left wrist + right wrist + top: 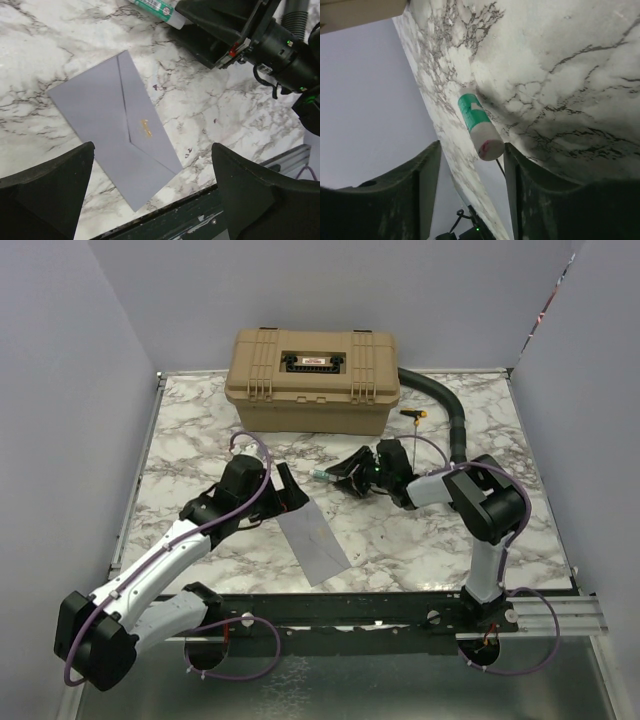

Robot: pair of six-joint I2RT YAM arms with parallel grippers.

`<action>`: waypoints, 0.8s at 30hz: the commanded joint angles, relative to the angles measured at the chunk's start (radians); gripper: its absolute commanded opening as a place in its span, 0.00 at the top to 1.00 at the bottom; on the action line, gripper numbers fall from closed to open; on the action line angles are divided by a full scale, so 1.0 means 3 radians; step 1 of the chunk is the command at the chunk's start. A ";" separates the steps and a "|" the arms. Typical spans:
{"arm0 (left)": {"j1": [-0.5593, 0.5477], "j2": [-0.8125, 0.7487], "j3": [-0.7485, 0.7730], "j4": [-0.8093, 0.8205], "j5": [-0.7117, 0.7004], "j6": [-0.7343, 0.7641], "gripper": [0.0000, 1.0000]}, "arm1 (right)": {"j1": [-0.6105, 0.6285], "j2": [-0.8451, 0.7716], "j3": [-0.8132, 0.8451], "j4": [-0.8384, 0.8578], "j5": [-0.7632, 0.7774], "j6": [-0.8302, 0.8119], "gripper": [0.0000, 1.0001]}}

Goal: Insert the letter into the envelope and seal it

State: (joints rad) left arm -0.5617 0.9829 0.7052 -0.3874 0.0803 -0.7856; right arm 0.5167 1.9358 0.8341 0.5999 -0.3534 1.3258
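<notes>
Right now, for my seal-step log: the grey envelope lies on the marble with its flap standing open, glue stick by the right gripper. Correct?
No: the envelope has its flap folded flat, as the left wrist view shows. The glue stick does lie by the right gripper.

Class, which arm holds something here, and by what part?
Nothing is held: left fingers open over the envelope, right fingers apart around the glue stick.

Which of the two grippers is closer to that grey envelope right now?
The left. The left gripper hangs open over the envelope's far end, while the right gripper sits off to the right, around a green-and-white tube.
</notes>
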 commanded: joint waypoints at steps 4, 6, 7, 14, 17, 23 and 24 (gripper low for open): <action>0.0033 0.0096 0.0467 -0.0747 -0.0473 0.0237 0.01 | -0.0026 -0.0270 0.0105 -0.0890 0.0251 -0.0311 0.34; 0.0036 0.0108 0.0552 -0.0867 -0.0559 0.0280 0.01 | -0.0026 -0.0428 0.0114 -0.1177 0.0388 -0.0429 0.33; 0.0037 0.0102 0.0596 -0.0927 -0.0621 0.0297 0.01 | -0.0025 -0.0517 0.0099 -0.1304 0.0463 -0.0486 0.32; 0.0037 -0.0124 0.0897 -0.1298 -0.1164 0.0455 0.01 | -0.0021 -0.1362 0.0065 -0.2454 0.1262 -0.1109 0.31; 0.0034 -0.0300 0.1043 -0.1402 -0.1507 0.0616 0.01 | -0.0015 -0.1816 -0.0078 -0.2795 0.2053 -0.1388 0.29; 0.0037 -0.0792 0.1269 -0.1359 -0.2035 0.0883 0.01 | -0.0018 -0.2301 0.0169 -0.3875 0.2906 -0.1678 0.26; 0.0037 -0.0844 0.1313 -0.1364 -0.2097 0.0945 0.01 | -0.0019 -0.2326 0.0273 -0.4096 0.2966 -0.1685 0.26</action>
State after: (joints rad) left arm -0.5560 0.8059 1.0367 -0.7731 -0.3885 -0.5957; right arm 0.5156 1.2705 0.8410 -0.3019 0.3023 0.9112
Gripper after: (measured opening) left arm 0.987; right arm 0.737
